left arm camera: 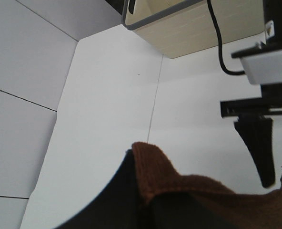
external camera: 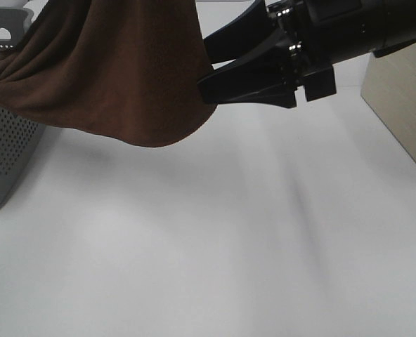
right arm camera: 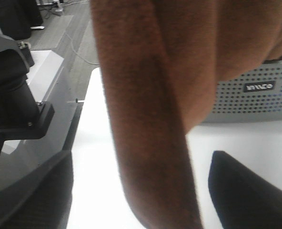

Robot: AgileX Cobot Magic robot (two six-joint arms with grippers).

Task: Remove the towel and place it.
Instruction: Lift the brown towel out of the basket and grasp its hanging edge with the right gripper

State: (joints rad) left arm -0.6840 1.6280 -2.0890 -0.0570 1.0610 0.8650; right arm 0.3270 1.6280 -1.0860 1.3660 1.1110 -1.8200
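Note:
The towel point(external camera: 117, 70) is dark brown and plush and hangs in the air at the top left of the exterior high view, its lower edge sagging above the white table point(external camera: 215, 246). One part still trails toward the grey basket point(external camera: 1, 140). My left gripper point(left arm camera: 136, 191) is shut on a towel edge point(left arm camera: 153, 171); it is out of the exterior high view. My right gripper point(external camera: 202, 67) is open at the towel's right edge. In the right wrist view a hanging fold of the towel point(right arm camera: 150, 119) passes between its spread fingers point(right arm camera: 31, 195).
The perforated grey basket point(right arm camera: 255, 95) stands at the table's left edge. A beige box point(external camera: 405, 105) stands at the right side; it also shows in the left wrist view point(left arm camera: 188, 28). A black cable point(left arm camera: 217, 43) and a black bracket point(left arm camera: 257, 143) hang beside it.

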